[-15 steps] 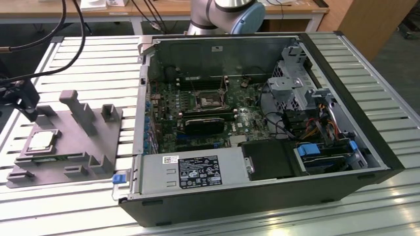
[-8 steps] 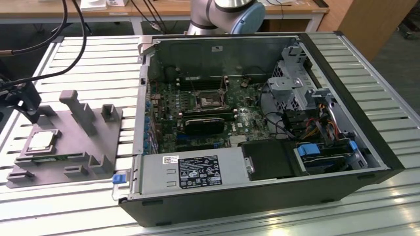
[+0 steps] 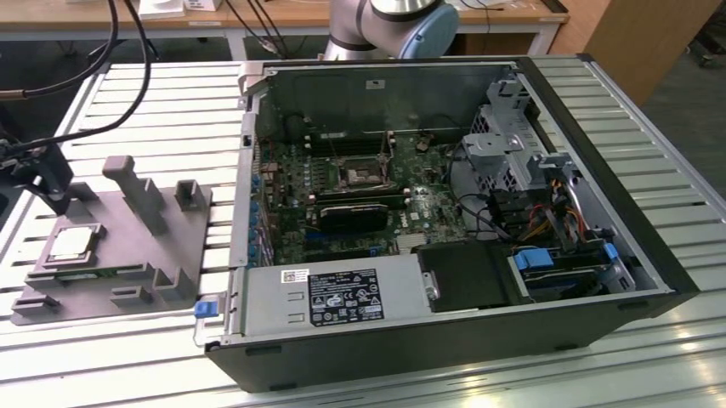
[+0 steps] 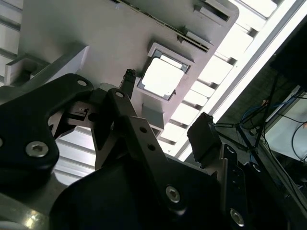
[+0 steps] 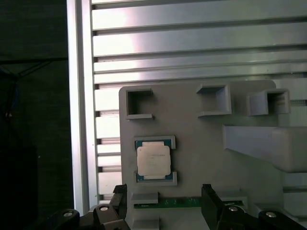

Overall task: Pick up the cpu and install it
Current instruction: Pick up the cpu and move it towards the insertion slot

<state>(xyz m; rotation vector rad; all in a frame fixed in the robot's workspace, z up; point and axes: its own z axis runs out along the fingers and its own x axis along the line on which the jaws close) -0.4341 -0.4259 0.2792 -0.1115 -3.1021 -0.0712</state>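
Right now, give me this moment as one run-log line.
step: pickup not yet done | chip: seated in grey holder | jaws: open, empty, near chip, not touching

I work over a slatted metal table [image 3: 148,110], its ribs glaring white under strong light in both wrist views. Beyond it in the exterior view stands a wooden desk [image 3: 295,17]; at the exterior view's right, a wooden panel [image 3: 635,42] and dark floor [image 3: 698,110].
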